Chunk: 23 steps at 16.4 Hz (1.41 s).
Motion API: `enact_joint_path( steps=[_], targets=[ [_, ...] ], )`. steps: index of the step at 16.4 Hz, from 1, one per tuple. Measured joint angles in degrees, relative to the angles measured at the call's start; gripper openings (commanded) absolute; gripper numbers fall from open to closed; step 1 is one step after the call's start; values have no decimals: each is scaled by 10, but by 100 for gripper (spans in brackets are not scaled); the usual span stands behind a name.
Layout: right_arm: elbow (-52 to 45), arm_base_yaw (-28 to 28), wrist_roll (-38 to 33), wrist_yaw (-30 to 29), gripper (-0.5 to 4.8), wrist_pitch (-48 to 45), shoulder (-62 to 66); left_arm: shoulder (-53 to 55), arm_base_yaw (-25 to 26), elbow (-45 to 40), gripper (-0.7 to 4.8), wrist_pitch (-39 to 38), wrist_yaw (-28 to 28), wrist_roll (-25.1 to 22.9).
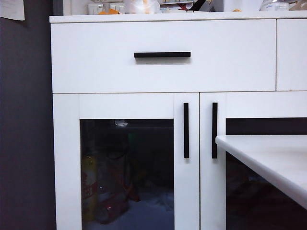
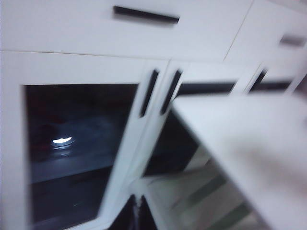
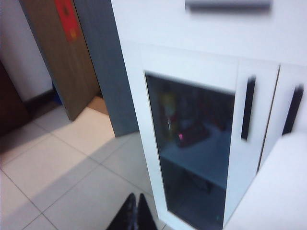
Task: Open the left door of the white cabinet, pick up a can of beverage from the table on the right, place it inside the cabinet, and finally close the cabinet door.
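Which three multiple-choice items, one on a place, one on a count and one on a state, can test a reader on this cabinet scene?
1. Where is the table edge?
A. In front of the right-hand door
B. In front of the drawer
C. Left of the white cabinet

2. How many black handles show in the exterior view?
A. One
B. Three
C. Five

3. What is the state of the left door?
A. Wide open
B. Removed
C. Shut

Answers:
1 A, the tabletop juts in low at the right.
2 B, one horizontal drawer handle and two vertical bars.
3 C, it lies flush; the left gripper and right gripper, both shut, are clear of it.
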<state>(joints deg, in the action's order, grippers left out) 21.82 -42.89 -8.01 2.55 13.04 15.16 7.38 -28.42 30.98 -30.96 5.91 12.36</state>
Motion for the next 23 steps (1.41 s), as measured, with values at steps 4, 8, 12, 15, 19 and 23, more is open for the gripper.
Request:
enact_joint_path(
  steps=[4, 8, 12, 15, 19, 23],
  targets=[
    [-63, -1, -10, 3, -5, -33, -1, 7, 0, -179, -6, 167, 15, 68],
    [-108, -1, -10, 4, -5, -39, -1, 7, 0, -250, -6, 199, 13, 70],
    [-150, -1, -8, 26, -5, -36, -1, 6, 0, -256, -5, 203, 5, 68],
    [-149, -1, -10, 26, -5, -19, -1, 6, 0, -256, -5, 203, 5, 68],
    [-149, -1, -10, 26, -5, -10, -1, 6, 0, -256, -5, 203, 5, 68],
    [-149, 19, -10, 23, -5, -4, -18, -6, 20, -256, -5, 203, 7, 68]
  ],
)
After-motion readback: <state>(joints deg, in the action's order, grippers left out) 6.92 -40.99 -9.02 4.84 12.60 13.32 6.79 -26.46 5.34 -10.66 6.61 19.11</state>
